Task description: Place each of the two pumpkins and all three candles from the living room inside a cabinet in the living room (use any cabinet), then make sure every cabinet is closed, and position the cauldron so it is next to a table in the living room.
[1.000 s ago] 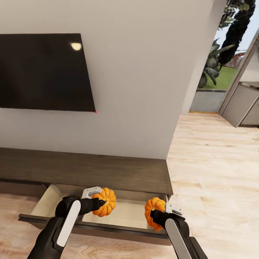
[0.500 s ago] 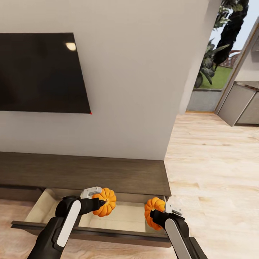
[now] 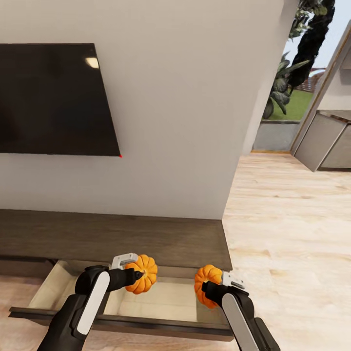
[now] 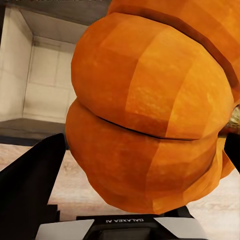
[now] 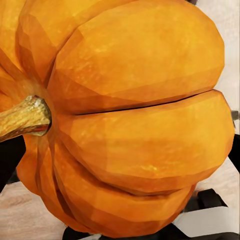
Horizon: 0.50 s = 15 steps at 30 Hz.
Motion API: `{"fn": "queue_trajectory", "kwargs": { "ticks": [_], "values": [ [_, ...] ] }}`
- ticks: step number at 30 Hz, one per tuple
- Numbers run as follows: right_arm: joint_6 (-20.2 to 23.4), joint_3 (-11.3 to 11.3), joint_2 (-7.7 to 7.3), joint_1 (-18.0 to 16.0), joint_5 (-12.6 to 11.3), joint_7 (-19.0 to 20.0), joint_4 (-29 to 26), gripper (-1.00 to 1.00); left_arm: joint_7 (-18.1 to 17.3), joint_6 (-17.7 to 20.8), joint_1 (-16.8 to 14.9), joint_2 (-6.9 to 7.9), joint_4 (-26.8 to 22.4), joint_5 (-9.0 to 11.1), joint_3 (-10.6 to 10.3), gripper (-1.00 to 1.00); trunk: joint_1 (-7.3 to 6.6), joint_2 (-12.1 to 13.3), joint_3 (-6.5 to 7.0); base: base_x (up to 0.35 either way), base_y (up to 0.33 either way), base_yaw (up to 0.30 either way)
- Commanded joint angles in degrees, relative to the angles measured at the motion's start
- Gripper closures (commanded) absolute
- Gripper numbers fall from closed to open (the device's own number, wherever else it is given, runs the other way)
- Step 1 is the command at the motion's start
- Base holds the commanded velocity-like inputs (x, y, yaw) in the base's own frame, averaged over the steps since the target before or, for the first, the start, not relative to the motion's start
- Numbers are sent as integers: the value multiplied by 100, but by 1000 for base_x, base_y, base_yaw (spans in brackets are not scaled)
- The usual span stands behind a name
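Here, nearest the camera, the left gripper (image 3: 134, 274) clamps one pumpkin (image 3: 141, 274) and the right gripper (image 3: 214, 287) clamps the other pumpkin (image 3: 206, 285), both held above the open, pale-lined drawer (image 3: 58, 285) of the dark wood cabinet (image 3: 146, 236). Beyond, a black television (image 3: 53, 100) hangs on the wall.

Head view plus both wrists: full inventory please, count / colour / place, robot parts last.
pumpkin in the left gripper: 1, orange, held over the open drawer
pumpkin in the right gripper: 1, orange, held above the drawer's right end
cabinet: 1, dark brown wood, along the wall
drawer: 1, open, pale beige inside, nothing seen lying in it
TV: 1, black, on the white wall above the cabinet
floor: light wood
plants: dark green, outside at far right
left gripper: 1, black and white, shut on a pumpkin
right gripper: 1, black and white, shut on a pumpkin
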Motion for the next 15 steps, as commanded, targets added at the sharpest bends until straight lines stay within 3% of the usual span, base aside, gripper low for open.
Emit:
{"fn": "queue_trajectory", "kwargs": {
  "ticks": [1,6,8,12,15],
  "values": [
    [43,-2,15,-92,-38,-64,3,100,69,16,-3,0,-6,60,-1,100,1,-4,-7,28,0,0],
    [77,-15,77,-603,-43,-94,339,100,69,18,-4,-7,3,63,0,100,1,-4,-7,6,0,0],
    [90,-16,85,-664,-44,-100,397,100,73,16,-5,-33,43,68,3,100,1,-4,-7,0,0,0],
    [99,-17,84,-701,-45,-92,644,100,93,12,-18,-221,220,60,13,100,1,-4,-7,0,0,0],
    [107,-18,84,-705,-48,-86,696,100,95,12,-22,-239,237,44,28,100,1,-4,-7,0,0,0]
  ]
}}
